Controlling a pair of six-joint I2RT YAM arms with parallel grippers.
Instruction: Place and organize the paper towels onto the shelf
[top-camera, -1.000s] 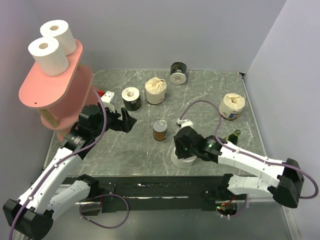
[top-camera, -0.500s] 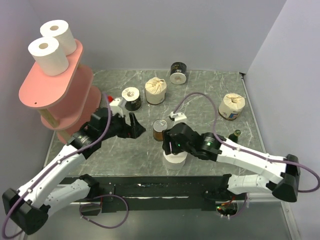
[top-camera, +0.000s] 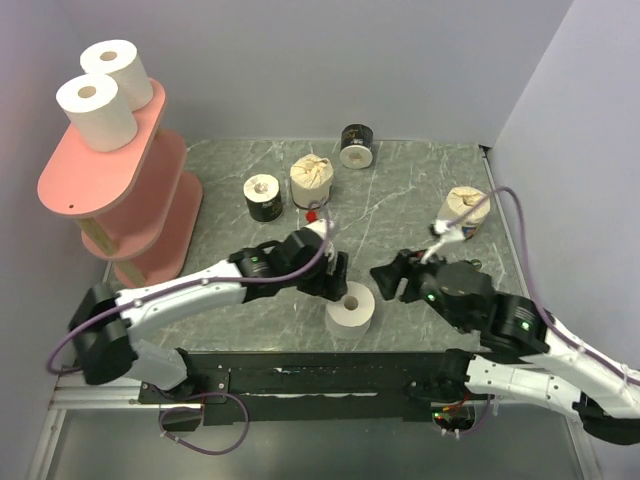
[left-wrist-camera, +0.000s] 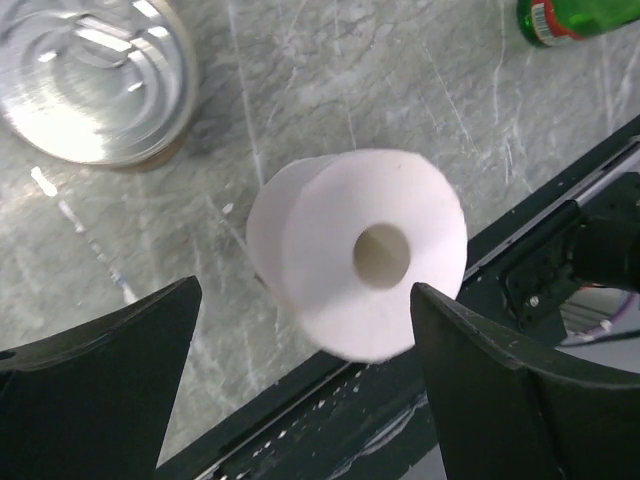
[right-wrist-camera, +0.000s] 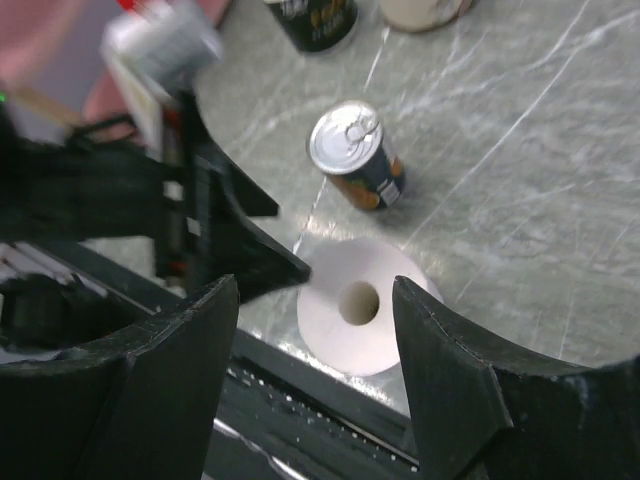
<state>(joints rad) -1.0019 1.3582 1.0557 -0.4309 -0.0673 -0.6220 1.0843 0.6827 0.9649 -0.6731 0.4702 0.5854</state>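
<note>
A plain white paper towel roll (top-camera: 351, 310) stands on end near the table's front edge, free of both grippers. My left gripper (top-camera: 332, 276) hovers open just above and left of it; in the left wrist view the roll (left-wrist-camera: 360, 252) shows between the spread fingers (left-wrist-camera: 120, 360). My right gripper (top-camera: 390, 277) is open, off to the roll's right; its wrist view looks down on the roll (right-wrist-camera: 352, 312). Two white rolls (top-camera: 98, 110) sit on top of the pink shelf (top-camera: 120, 190). Black-wrapped rolls (top-camera: 263, 197) (top-camera: 356, 146) and cream-wrapped rolls (top-camera: 311, 181) (top-camera: 464, 211) rest on the table.
A small tin can (right-wrist-camera: 358, 156) stands just behind the white roll, under my left arm in the top view. A green bottle (left-wrist-camera: 575, 16) lies to the right. The black front rail (top-camera: 330, 365) runs right below the roll.
My right gripper has opened, let go of the white roll and pulled back to the right. My left arm has swung from beside the shelf across to the roll.
</note>
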